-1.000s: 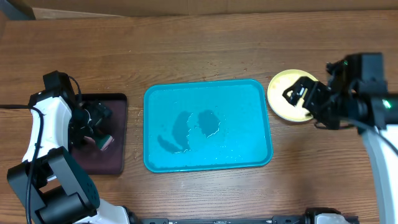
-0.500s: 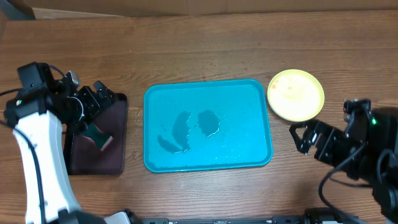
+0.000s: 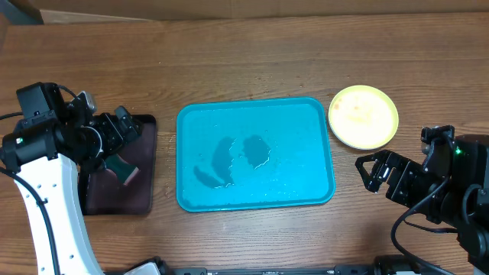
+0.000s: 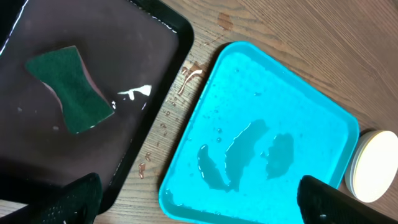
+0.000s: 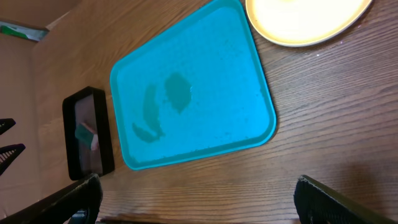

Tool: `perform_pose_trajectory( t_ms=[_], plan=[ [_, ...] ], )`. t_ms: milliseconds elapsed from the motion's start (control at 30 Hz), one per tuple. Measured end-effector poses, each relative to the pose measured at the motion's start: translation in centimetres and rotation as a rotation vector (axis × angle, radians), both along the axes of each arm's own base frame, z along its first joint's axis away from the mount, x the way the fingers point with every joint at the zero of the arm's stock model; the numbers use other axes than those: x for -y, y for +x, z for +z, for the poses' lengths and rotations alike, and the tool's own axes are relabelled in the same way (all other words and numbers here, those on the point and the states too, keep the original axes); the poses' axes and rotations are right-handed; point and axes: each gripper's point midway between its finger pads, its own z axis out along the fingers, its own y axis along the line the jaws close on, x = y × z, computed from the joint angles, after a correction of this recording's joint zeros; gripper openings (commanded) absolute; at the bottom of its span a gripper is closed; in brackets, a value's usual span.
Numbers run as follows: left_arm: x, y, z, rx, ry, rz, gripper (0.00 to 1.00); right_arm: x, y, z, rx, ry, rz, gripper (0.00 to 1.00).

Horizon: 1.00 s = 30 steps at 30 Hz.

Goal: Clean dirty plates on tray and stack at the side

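Observation:
The turquoise tray (image 3: 298,130) lies mid-table with only puddles of water (image 3: 229,156) on it and no plates. The yellow-green plate (image 3: 364,116) sits on the wood to the tray's right. The left wrist view (image 4: 373,165) shows it as the top of a low stack; the white and pale blue plates do not show as such. My left gripper (image 3: 122,130) is open and empty over the dark tray. My right gripper (image 3: 374,172) is open and empty over bare wood, in front of the plate. The turquoise tray also shows in both wrist views (image 4: 311,106) (image 5: 205,62).
A dark maroon-black tray (image 3: 92,195) at the left holds a green sponge (image 3: 124,169), which also shows in the left wrist view (image 4: 71,90). Small red-brown drips (image 4: 189,71) mark the wood between the two trays. Cardboard lies along the far table edge.
My right gripper has left the yellow-green plate and moved toward the front right. My left gripper has lifted off the sponge, which stays on the dark tray.

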Motion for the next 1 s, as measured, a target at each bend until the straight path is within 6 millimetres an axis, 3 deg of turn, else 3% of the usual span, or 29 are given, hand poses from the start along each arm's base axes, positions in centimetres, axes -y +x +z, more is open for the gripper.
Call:
perform_pose_trajectory(
  t_ms=[600, 833, 1000],
  plan=[
    [-0.1, 0.0, 0.0, -0.003, 0.003, 0.001, 1.00, 0.9, -0.7, -0.3, -0.002, -0.045, -0.028, 1.00],
    [-0.1, 0.0, -0.1, -0.003, 0.006, 0.002, 1.00, 0.0, 0.4, 2.9, 0.324, -0.076, 0.026, 1.00],
    [-0.1, 0.0, -0.1, -0.004, 0.006, 0.003, 1.00, -0.4, -0.2, 2.4, 0.492, -0.074, 0.047, 1.00]
  ],
)
